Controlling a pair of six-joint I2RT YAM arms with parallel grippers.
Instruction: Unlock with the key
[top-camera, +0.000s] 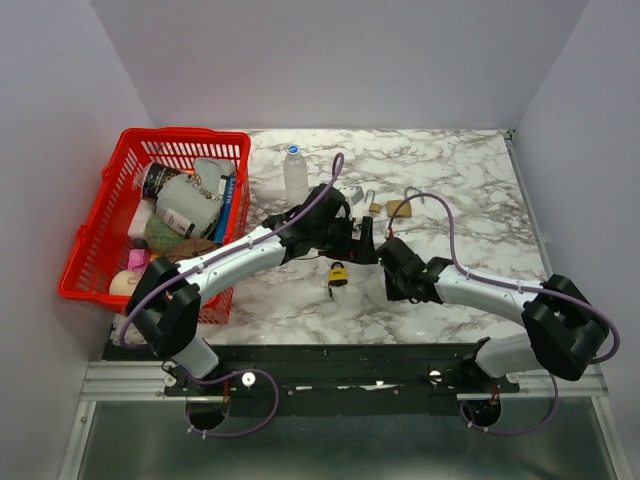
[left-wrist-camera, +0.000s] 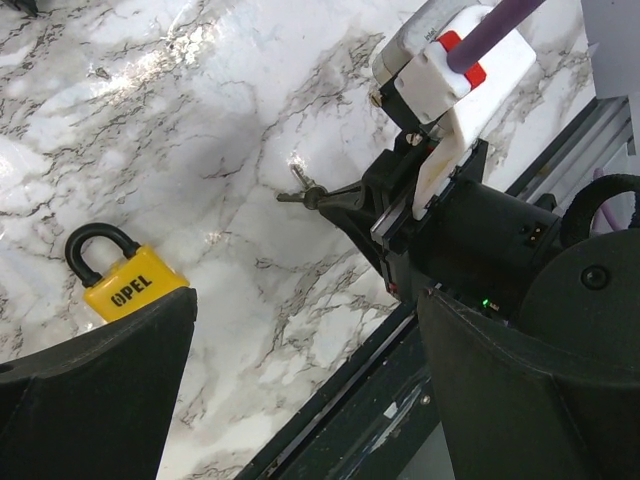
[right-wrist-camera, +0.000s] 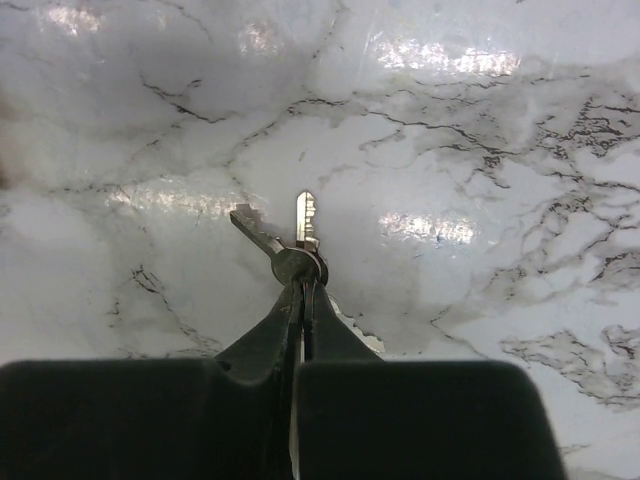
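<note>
Far left: red basket full of mixed items, sitting on the marble table. Just right of the basket, a clear bottle with a blue cap stands upright.

Left arm reaches from the near-left corner toward the table centre. Left gripper is spread wide, nothing between its fingers, hovering above the marble.

Yellow padlock lies flat on the table, black shackle seated in the body, dark lettering on its face. In the top view it sits near the centre, toward the near edge, just below the left gripper. In the left wrist view it is right beside the left-hand finger; contact cannot be told.

Right of the padlock, apart from it: right gripper, fingers pinched tight together on the keys. Grip is at the ring; two silver blades fan out past the fingertips, pointing toward the padlock side. Keys are lifted off the marble.

Further back, right of centre: a brass padlock on the table, small items beside it too small to identify.
</note>
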